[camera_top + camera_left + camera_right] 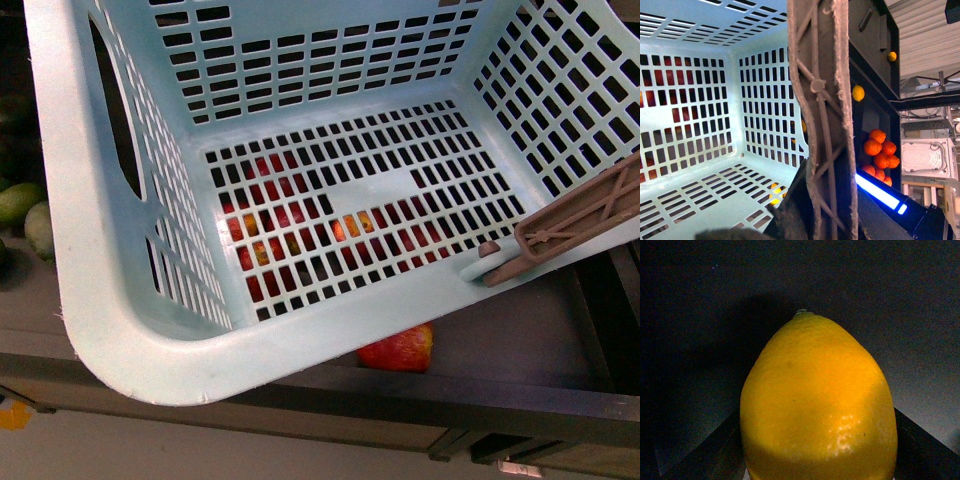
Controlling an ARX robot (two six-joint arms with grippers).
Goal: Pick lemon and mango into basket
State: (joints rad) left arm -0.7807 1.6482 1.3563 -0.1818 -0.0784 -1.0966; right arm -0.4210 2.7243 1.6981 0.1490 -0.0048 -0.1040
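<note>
The light teal basket (120, 330) fills the front view, tilted, and nothing lies inside it. Its brown handle (580, 220) lies over the right rim. In the left wrist view the basket wall (690, 100) and the handle (822, 125) are very close, and my left gripper (807, 220) is shut on the handle. My right gripper (817, 472) is shut on the yellow-orange lemon (815, 405), which fills the right wrist view against a dark surface. The maroon mango cannot be singled out. Neither arm shows in the front view.
Red and orange fruit (290, 230) shows through the basket's floor slots, and a red-orange fruit (398, 350) lies on the dark shelf below it. Green mangoes (25, 215) lie at the left. The left wrist view shows tangerines (880, 155), two yellow fruits (858, 93) and a blue light strip (877, 192).
</note>
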